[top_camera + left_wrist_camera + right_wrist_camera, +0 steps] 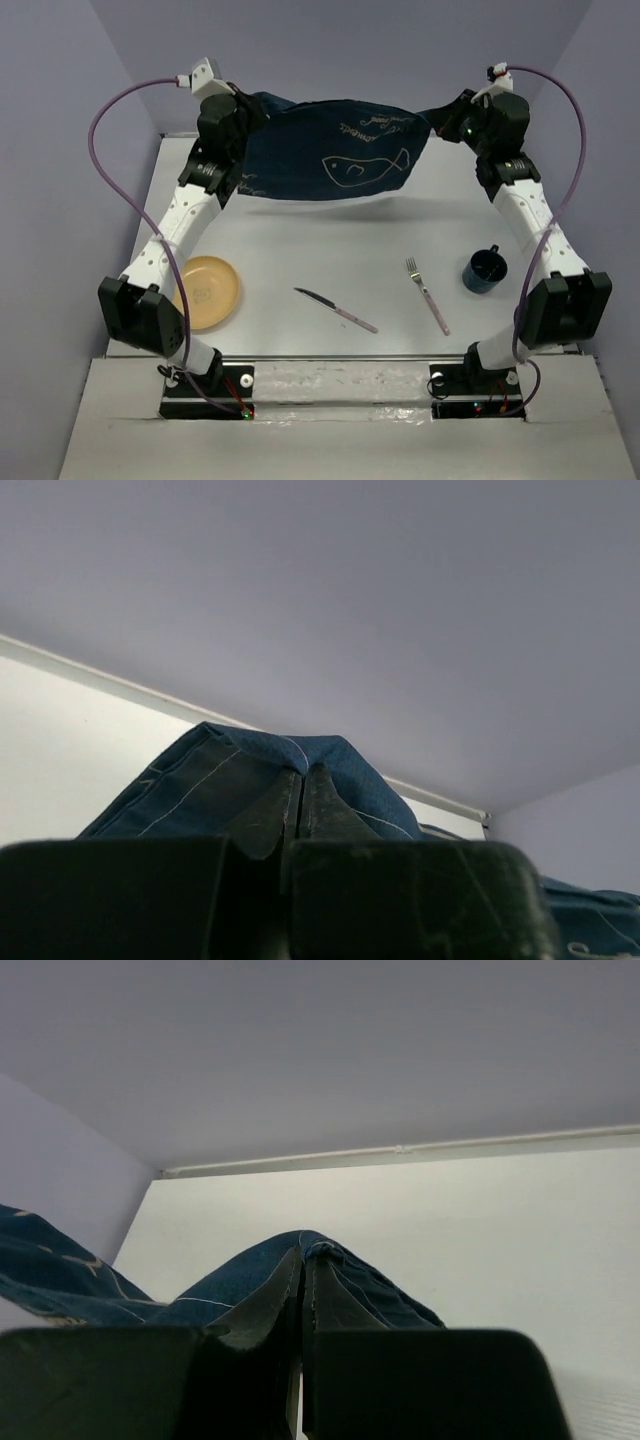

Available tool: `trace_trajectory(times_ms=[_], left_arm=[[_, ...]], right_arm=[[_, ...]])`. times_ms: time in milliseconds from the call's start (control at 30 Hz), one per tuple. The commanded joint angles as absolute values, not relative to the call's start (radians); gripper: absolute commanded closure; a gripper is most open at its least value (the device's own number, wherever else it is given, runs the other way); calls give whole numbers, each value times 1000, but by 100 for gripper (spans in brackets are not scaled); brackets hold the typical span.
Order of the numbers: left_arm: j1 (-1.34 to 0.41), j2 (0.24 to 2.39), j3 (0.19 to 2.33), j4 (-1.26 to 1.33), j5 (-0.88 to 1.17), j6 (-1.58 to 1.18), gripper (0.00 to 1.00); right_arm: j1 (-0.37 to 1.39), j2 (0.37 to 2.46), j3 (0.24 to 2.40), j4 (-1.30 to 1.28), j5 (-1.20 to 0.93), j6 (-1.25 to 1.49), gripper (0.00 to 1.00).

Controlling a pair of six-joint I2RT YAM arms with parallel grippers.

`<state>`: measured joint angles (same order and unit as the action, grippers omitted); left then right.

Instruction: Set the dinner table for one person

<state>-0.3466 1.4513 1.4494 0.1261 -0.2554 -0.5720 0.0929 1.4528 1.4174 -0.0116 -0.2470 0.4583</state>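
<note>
biggest thing first: the tabletop (330, 250), a plain matte white rectangle. it fills the middle of the top view, running from the arm bases at the bottom up to the far wall, with lavender walls on either side.

across the upper centre a dark blue cloth mat (330, 150) is strung between the two arms. it sags in the middle and throws a shadow on the white below, and a white fish outline and some lettering face the camera.

upper left, the left fingers (296, 780) are pressed tight together on one corner of the cloth, blue fabric bunched over the tips in the wrist view. upper right, the right fingers (296, 1265) are just the same, squeezed closed with a fold of the cloth pinched between them.

now the lower half. at lower left there's a round yellow plate (205, 290), flat on the tabletop beside the left arm, with a faint drawing on its face. over at right is a dark blue mug (485, 270), upright with its handle toward the far wall. its inside is too dark to read.

between them a knife (335, 309) lies at a slant at lower centre. a fork (427, 293) is just to its right, tines pointing up the frame, close to the mug but apart from it.
</note>
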Motion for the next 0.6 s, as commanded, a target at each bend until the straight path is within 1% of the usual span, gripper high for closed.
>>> trace_trajectory(times_ms=[0,133,233,267,333,367,433,467,500,567], left_arm=[[-293,1548,1676,72,-176,-531,100],[-279,1608,1802,28,-132,-523,100],[-279,1592,1761,35,-117,-528,100],[-281,1582,1728,43,-109,-531,100],[-279,1543,1591,89,-92,-555,100],[-279,1508,1472,109,-89,-567,100],[-278,1474,1346,178,-71,-616,100],[-275,1445,1285,195,-69,-633,100],[-273,1430,1169,228,-68,-659,100],[-270,1407,1059,267,-60,-679,100]], right_arm=[[100,1563,1667,-86,-222,419,100],[100,1608,1790,-136,-213,387,100],[100,1583,1761,-135,-206,374,100],[100,1577,1706,-135,-204,373,100],[100,1552,1570,-117,-202,386,100],[100,1545,1512,-77,-204,394,100],[100,1536,1401,-40,-209,422,100],[100,1539,1309,-28,-209,429,100],[100,1542,1267,-12,-212,439,100],[100,1560,1188,33,-215,465,100]])
